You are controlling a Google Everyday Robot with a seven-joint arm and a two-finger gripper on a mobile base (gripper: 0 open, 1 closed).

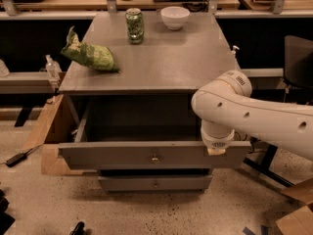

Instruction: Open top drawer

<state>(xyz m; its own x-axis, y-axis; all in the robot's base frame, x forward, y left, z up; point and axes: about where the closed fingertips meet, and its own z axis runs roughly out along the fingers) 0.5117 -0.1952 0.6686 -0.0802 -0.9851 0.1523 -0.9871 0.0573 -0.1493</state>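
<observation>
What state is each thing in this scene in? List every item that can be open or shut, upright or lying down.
top drawer: open, pulled well out
lower drawer: looks shut
green can: upright on the cabinet top
white bowl: upright, mouth up
green bag: lying on its side near the left edge
gripper: pointing down at the right end of the top drawer's front
</observation>
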